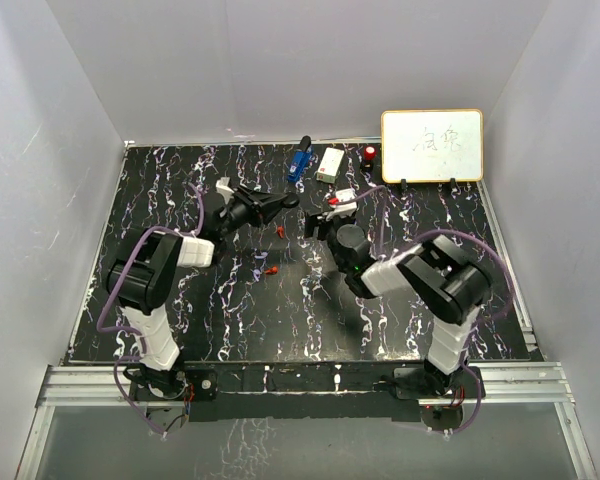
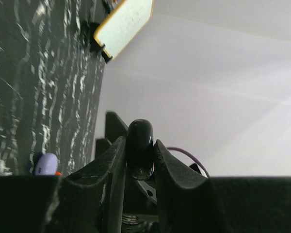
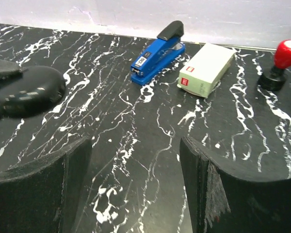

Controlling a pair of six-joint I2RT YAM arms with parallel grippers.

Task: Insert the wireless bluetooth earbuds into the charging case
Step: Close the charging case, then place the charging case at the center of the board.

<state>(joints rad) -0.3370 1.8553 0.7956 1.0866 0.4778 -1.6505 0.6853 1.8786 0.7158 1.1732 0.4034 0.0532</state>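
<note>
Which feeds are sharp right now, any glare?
Top external: evenly lit, red earbuds mere specks. Left wrist: glossy black case catches a highlight; purple earbud soft. Right wrist: blue stapler and pale box sharp.

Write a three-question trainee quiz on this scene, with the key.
1. True or false: the left hand is clamped on a black case.
2. Multiple choice: between the open fingers of the right hand shows A) a red earbud, B) only the table, C) a purple earbud.
3. Fill in: in the right wrist view, the white box lies between the blue stapler and the ____-topped stamp.
Key: 1 true; 2 B; 3 red.
</note>
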